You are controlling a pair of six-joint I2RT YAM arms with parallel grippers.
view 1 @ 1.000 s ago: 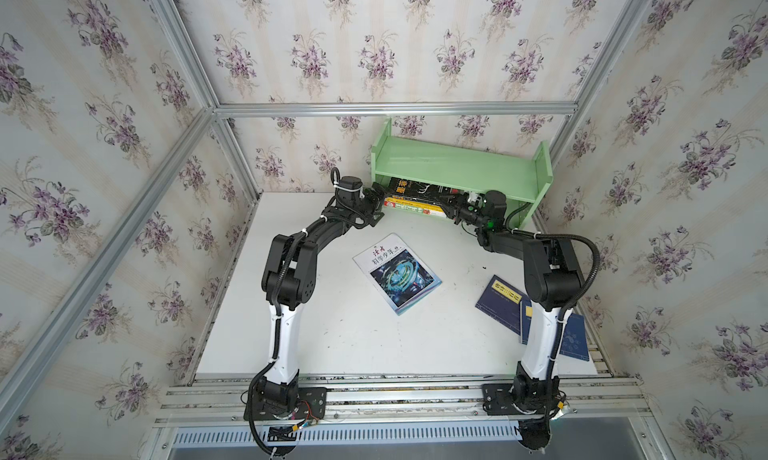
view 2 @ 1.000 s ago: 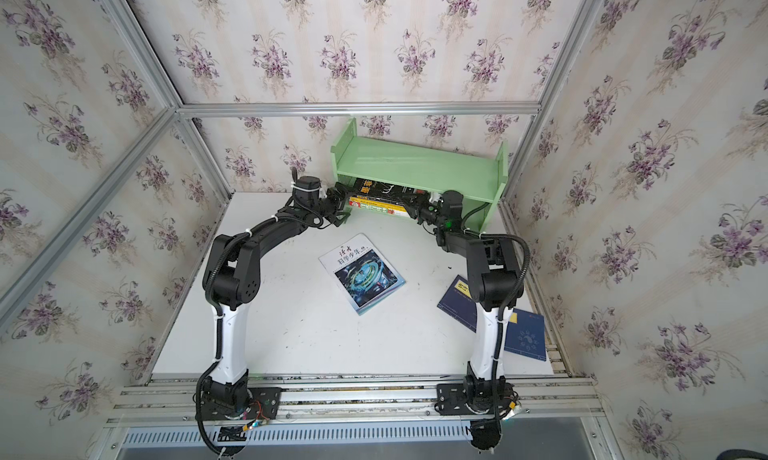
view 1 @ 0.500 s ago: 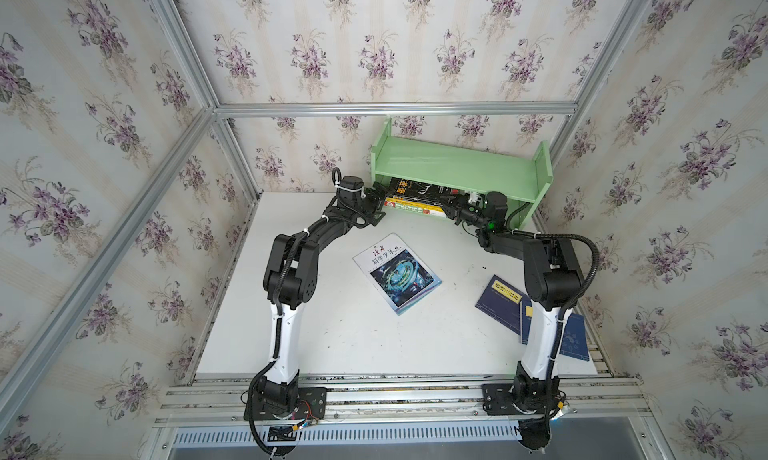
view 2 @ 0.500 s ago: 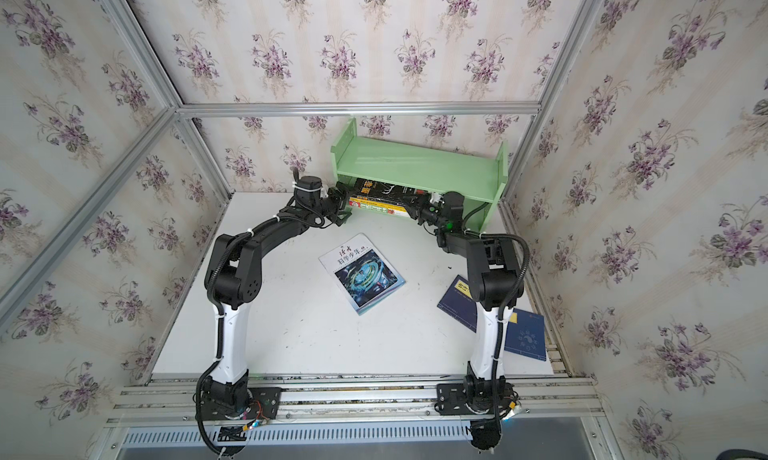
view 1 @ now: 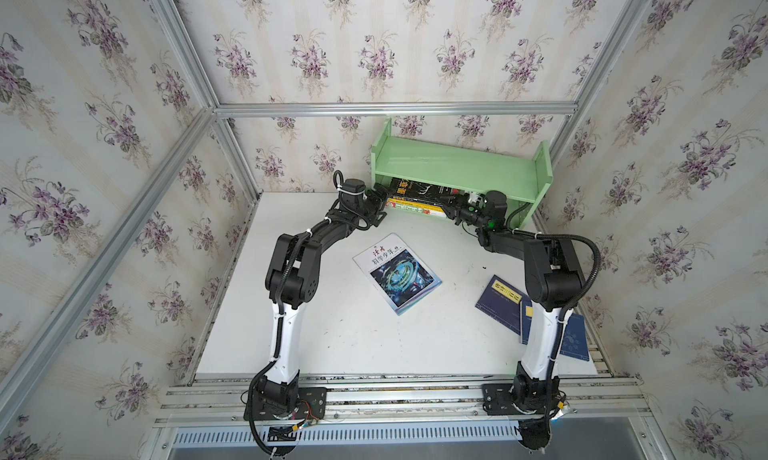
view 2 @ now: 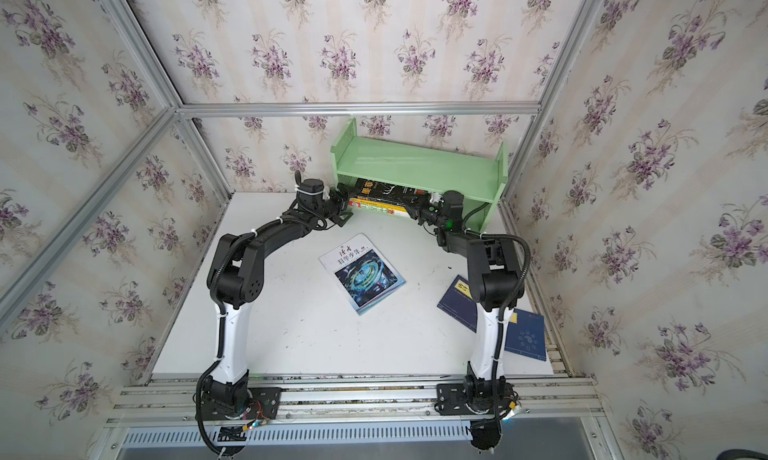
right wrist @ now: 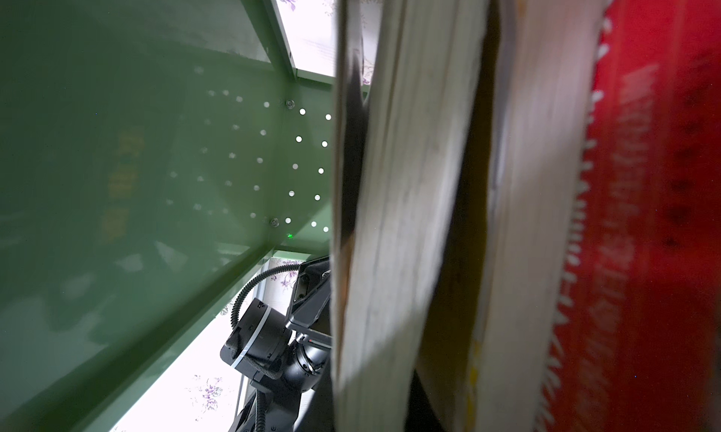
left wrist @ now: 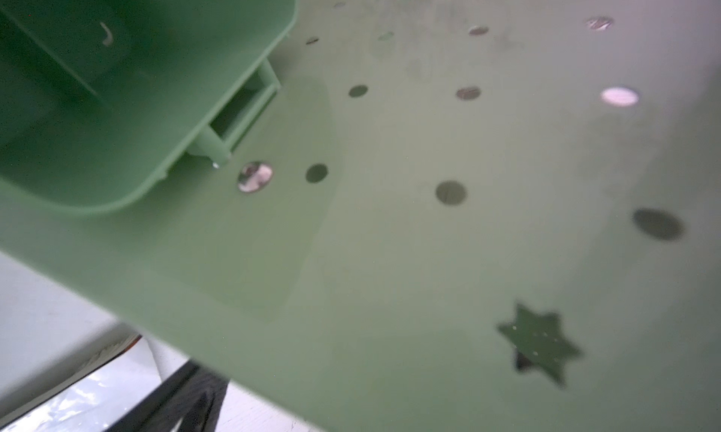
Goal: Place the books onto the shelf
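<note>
White-blue swirl book (view 2: 362, 274) lies flat before the shelf (view 2: 419, 167).

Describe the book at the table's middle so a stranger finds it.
On the white table, in front of the green shelf, one book lies flat by itself. Its white cover with a blue swirl sets it apart from the navy books.

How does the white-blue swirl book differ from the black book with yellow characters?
Cover: the white-blue swirl book is pale with a blue swirl; the black book is dark with yellow characters.
Place: the swirl book lies alone on the table; the black book sits under the shelf's top board, atop other books.
View: the swirl book's cover shows whole; the black book's is partly hidden.
Both lie flat.
</note>
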